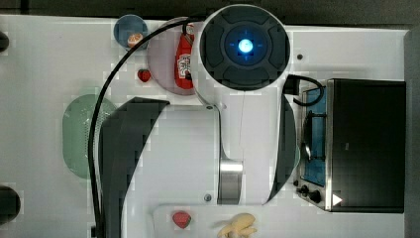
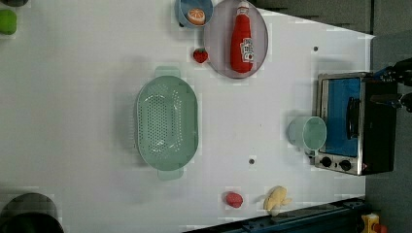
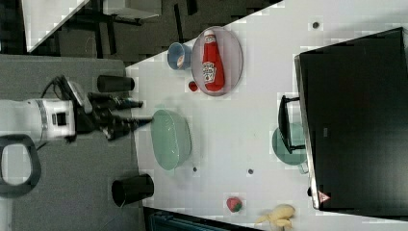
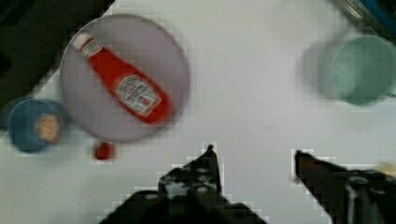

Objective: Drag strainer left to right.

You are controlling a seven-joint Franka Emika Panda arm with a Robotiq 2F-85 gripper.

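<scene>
Strainer [image 3: 170,139] rests on table [image 3: 231,130], long axis up-down in right view. Gripper [image 3: 137,113] hangs apart at right view's left, fingers spread wide, empty; must close gap first.

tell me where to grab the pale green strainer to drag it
Probably hook the long side wall of the pale green oval perforated plastic strainer, coming from above. It sits upright and open, its thin rim fits between the open pincer fingers, and nothing crowds it.
</scene>
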